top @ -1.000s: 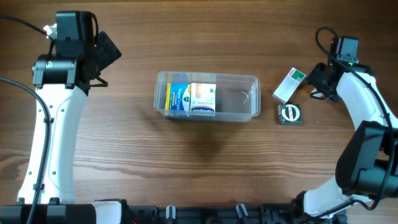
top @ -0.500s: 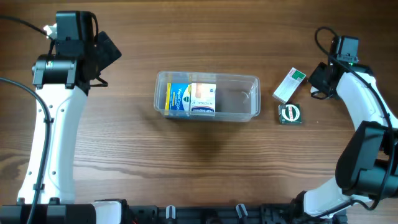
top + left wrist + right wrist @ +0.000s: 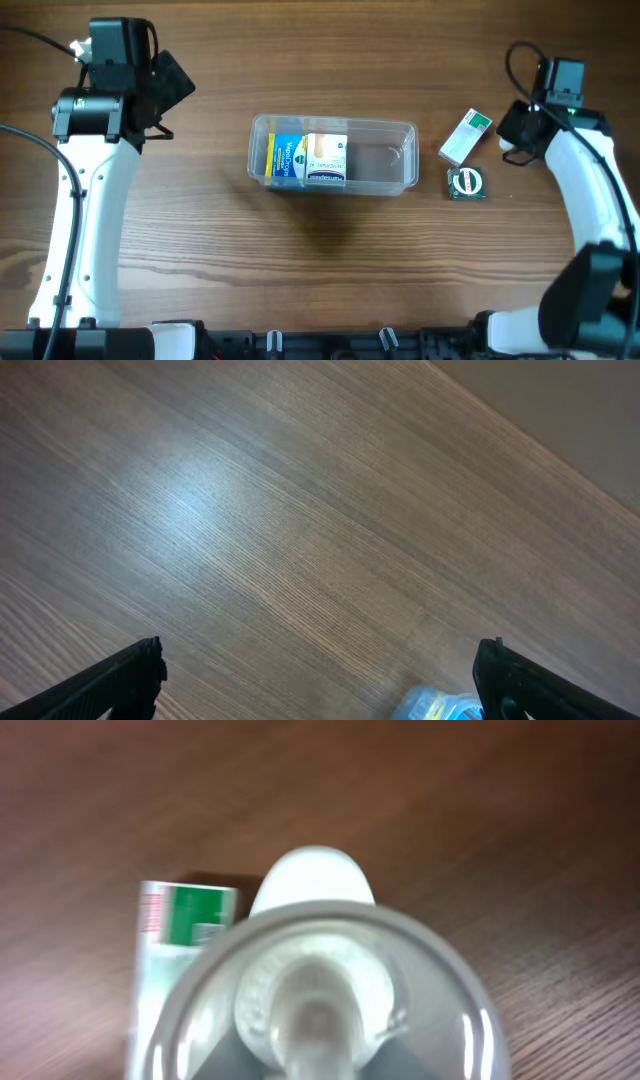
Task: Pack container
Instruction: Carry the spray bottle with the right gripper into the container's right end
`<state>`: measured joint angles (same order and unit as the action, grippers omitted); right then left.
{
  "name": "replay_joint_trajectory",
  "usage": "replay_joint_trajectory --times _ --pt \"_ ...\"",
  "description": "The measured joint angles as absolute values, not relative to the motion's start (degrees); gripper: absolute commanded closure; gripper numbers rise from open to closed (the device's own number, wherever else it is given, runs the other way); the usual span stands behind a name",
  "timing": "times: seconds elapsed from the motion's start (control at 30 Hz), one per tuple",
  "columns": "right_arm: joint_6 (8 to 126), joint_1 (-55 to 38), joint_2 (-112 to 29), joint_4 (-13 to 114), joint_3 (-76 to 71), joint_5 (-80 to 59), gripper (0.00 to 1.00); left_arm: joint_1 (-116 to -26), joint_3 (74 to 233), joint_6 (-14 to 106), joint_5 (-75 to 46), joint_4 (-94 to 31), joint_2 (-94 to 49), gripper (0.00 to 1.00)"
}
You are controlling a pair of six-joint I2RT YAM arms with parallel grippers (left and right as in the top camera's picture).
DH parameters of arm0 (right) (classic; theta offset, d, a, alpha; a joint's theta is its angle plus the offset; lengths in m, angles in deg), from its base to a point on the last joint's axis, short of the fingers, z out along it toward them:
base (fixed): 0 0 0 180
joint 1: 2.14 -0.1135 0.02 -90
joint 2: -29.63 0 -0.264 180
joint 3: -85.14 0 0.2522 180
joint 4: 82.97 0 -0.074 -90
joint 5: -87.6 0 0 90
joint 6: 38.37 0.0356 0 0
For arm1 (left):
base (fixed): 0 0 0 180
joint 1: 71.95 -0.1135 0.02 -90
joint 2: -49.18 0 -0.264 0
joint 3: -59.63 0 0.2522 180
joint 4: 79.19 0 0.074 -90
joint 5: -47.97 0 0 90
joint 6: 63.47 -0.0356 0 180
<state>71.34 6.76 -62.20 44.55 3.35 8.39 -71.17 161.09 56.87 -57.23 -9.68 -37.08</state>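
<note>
At the table's middle lies the container (image 3: 385,160), with two boxes (image 3: 308,158) in its left half. The left gripper (image 3: 320,685), well apart from it, has its fingers (image 3: 120,682) spread wide and holds nothing. The right gripper (image 3: 516,133), just beside a green-and-white box (image 3: 465,136), is closed around a small clear bottle (image 3: 320,990).

Right arm (image 3: 585,190) with bottle (image 3: 320,990) shifted slightly right, away from green-white box (image 3: 466,136).

table (image 3: 300,260) matt wood grain with slight sheen, container (image 3: 385,165) clear glossy plastic, bottle (image 3: 320,990) clear glossy plastic with smooth white cap (image 3: 315,875), box (image 3: 466,136) printed card.
</note>
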Motion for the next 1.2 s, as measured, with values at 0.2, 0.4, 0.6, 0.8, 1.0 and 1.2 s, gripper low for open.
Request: replay_joint_trajectory --times 0.2,0.4,0.6,0.8,1.0,1.2 --pt "69.5 -2.8 -54.9 44.1 3.3 9.0 0.94 -71.2 161.1 56.9 -57.2 -9.7 -37.1 0.0" --pt "70.0 -13.2 -48.3 42.2 3.3 9.7 0.94 -71.2 161.1 56.9 -57.2 -9.7 -37.1 0.0" --pt "72.2 -21.3 -44.1 40.1 3.3 10.1 0.94 -71.2 161.1 56.9 -57.2 -9.7 -37.1 0.0" --pt "75.2 -29.7 -44.3 39.0 3.3 10.9 0.94 -71.2 161.1 56.9 -57.2 -9.7 -37.1 0.0" --pt "78.9 -31.1 -49.5 38.8 3.4 13.4 0.94 -71.2 161.1 56.9 -57.2 -9.7 -37.1 0.0" --pt "80.6 -31.1 -57.7 39.7 3.5 13.8 0.94 -71.2 161.1 56.9 -57.2 -9.7 -37.1 0.0"
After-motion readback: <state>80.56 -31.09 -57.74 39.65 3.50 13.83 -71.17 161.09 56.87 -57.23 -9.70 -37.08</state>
